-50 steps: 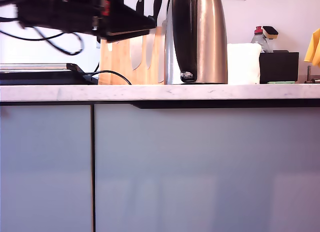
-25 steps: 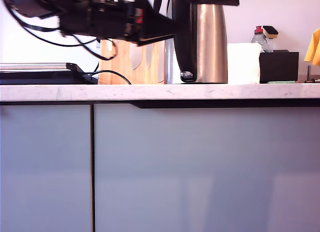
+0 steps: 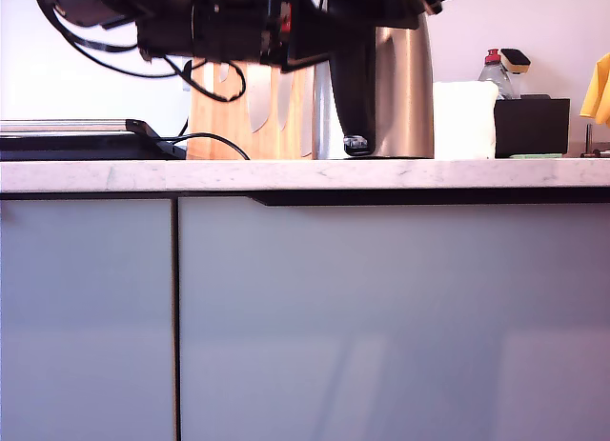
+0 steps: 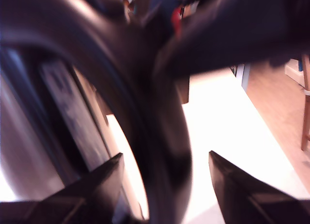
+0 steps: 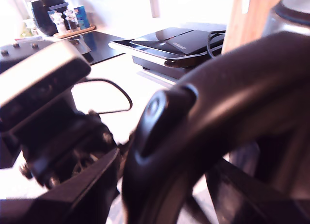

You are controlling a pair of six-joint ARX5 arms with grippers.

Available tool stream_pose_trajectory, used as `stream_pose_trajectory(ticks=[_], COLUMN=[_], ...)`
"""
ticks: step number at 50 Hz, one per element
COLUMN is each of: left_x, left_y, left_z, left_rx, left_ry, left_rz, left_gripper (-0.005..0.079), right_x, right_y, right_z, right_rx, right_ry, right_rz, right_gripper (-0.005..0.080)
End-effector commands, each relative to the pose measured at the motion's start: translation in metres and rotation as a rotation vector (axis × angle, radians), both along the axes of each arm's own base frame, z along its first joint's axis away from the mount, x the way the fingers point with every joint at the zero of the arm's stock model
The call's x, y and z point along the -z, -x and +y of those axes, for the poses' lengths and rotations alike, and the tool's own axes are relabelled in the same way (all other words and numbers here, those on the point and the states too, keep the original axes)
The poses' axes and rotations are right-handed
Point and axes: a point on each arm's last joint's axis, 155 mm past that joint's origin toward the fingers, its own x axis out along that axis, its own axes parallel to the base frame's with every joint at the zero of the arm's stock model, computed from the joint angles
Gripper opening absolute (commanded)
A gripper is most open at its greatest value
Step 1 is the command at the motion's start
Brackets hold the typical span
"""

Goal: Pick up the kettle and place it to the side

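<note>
Kettle (image 3: pixel 405 93) stands upright on the tabletop (image 3: pixel 305 174), base flat on the surface. Knife block (image 3: pixel 250 117) is just beside it on the exterior view's left; white block-shaped thing (image 3: pixel 465 120) and black box (image 3: pixel 531 127) w/ a bottle (image 3: pixel 493 71) sit on its other side.

My first gripper (image 4: pixel 164 168): fingers (image 4: pixel 104 178) apart, one each side of the kettle's black handle (image 4: pixel 160 137), which curves down btwn them & fills most of the first wrist view. Gap shows on both sides of the handle, so no visible contact; not clamped. Steel body of the kettle sits just past one finger, bright tabletop past the other.

My second gripper (image 5: pixel 162 185): fingers (image 5: pixel 92 185) also apart, w/ the handle (image 5: pixel 203 112) arching btwn them, close in. Can't tell if either pad touches it: blurred. Beyond this gripper, the other arm's hardware sits right next to the handle; further off, a flat black appliance (image 5: pixel 177 42) w/ a cable (image 5: pixel 118 96) lying on the tabletop.

Exterior view: dark arm hardware (image 3: pixel 219 27) reaches across in front of the knife block to the handle's upper part (image 3: pixel 348 55); more black hardware sits over the kettle's top. Which arm is which there, can't tell. Cabinet fronts (image 3: pixel 305 317) below the tabletop.
</note>
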Motion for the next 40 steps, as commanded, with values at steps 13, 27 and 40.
stream_pose_trajectory(ticks=[13,27,40], left_x=[0.027,0.039,0.049], left_y=[-0.003,-0.001,-0.003], left_z=[-0.003,-0.003,-0.001], left_rx=[0.005,0.008,-0.015], left_ry=[-0.042,-0.085,-0.116], left_rz=[0.075,0.084,0.101], left_gripper=[0.0113,-0.0024,-0.0023], right_x=[-0.004,-0.006,-0.017], right_y=[0.0,0.003,0.013], right_z=[0.002,0.007,0.016], right_rx=[-0.01,-0.022,-0.047], right_ry=[0.0,-0.003,-0.014], right_rz=[-0.001,-0.005,-0.032], right_gripper=[0.0382,0.0305,-0.0011])
